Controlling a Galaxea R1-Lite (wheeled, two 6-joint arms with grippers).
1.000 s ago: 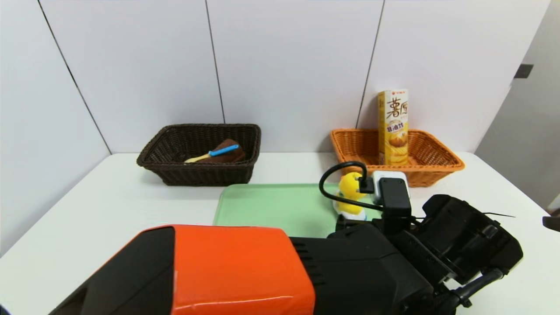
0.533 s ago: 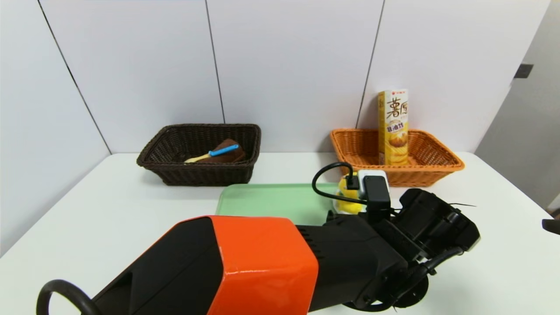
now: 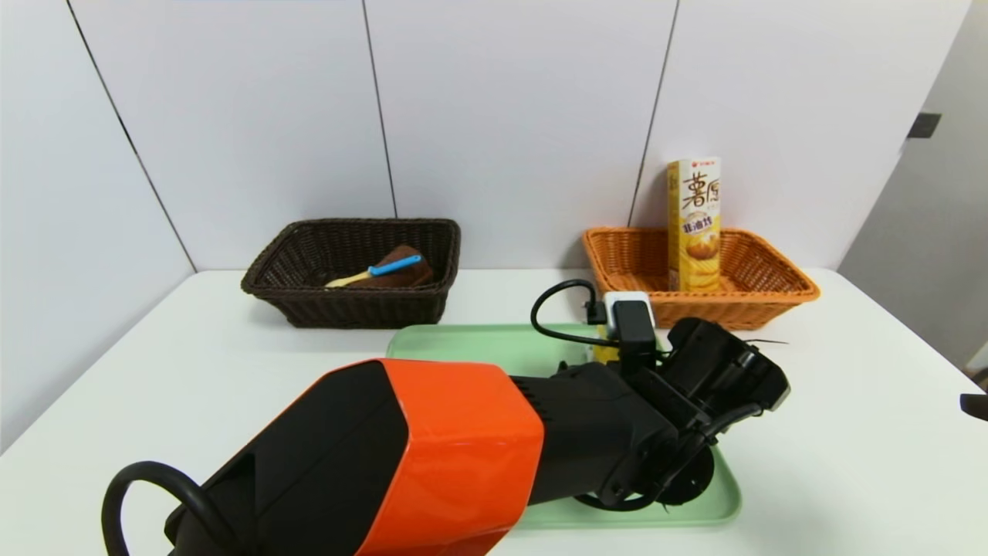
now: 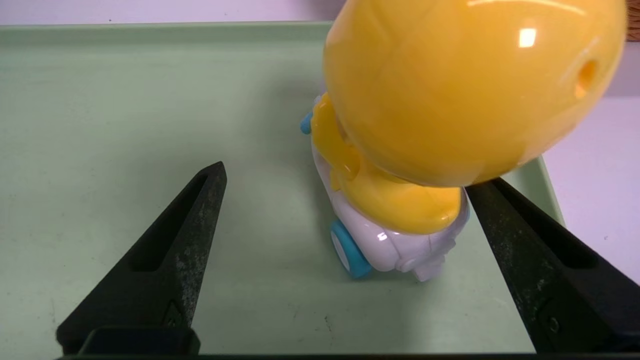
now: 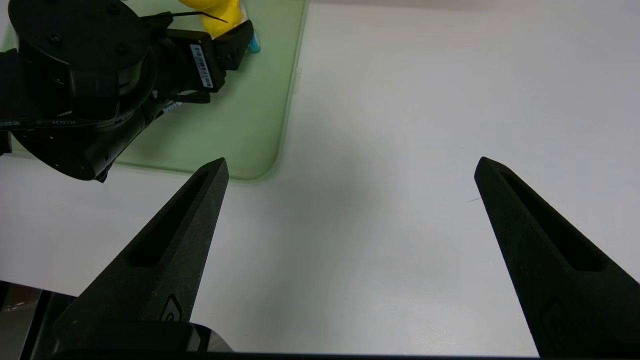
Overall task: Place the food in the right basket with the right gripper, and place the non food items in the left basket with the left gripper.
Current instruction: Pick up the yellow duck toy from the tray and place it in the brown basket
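Work now with the black left gripper (image 4: 345, 174), set wide over the green rectangular plastic tray (image 3: 494, 344), at about 1 o'clock. See the glossy yellow duck toy on its white wheeled base (image 4: 465, 90) there, between the fingers, ungripped, much nearer one. Centre before closing; square to the base, then squeeze gently, as round plastic could slip. Lift upright, clear the dark brown rectangular wicker basket's (image 3: 363, 310) rim at 11 o'clock, lower beside the blue-handled wooden spatula (image 3: 395, 266). Leave the black right gripper (image 5: 352, 159) parked, wide, at 3 o'clock.
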